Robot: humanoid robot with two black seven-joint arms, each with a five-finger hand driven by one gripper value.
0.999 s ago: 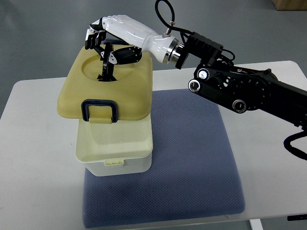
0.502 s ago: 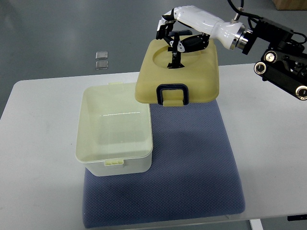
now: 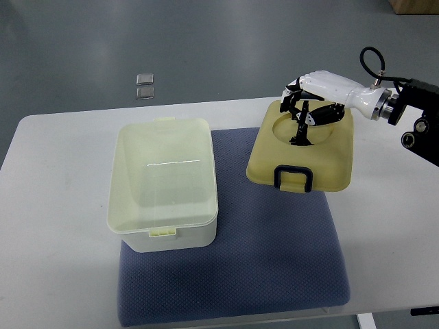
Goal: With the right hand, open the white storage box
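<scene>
The white storage box (image 3: 163, 185) stands open at the left of the blue mat (image 3: 274, 240), its inside bare. Its cream lid (image 3: 303, 152) with a dark blue latch (image 3: 293, 179) is to the right of the box, low over the mat's right part and the table. My right hand (image 3: 303, 110) is white with black fingers. It is shut on the black handle in the lid's round recess. Whether the lid rests on the mat or hangs just above it I cannot tell. The left arm is out of view.
The white table (image 3: 55, 226) carries the mat and the box. The right arm's black links (image 3: 418, 113) sit at the right edge. Two small clear squares (image 3: 144, 86) lie on the grey floor beyond the table.
My right hand has carried the lid from over the box to the right and lowered it toward the mat. The box now stands uncovered.
</scene>
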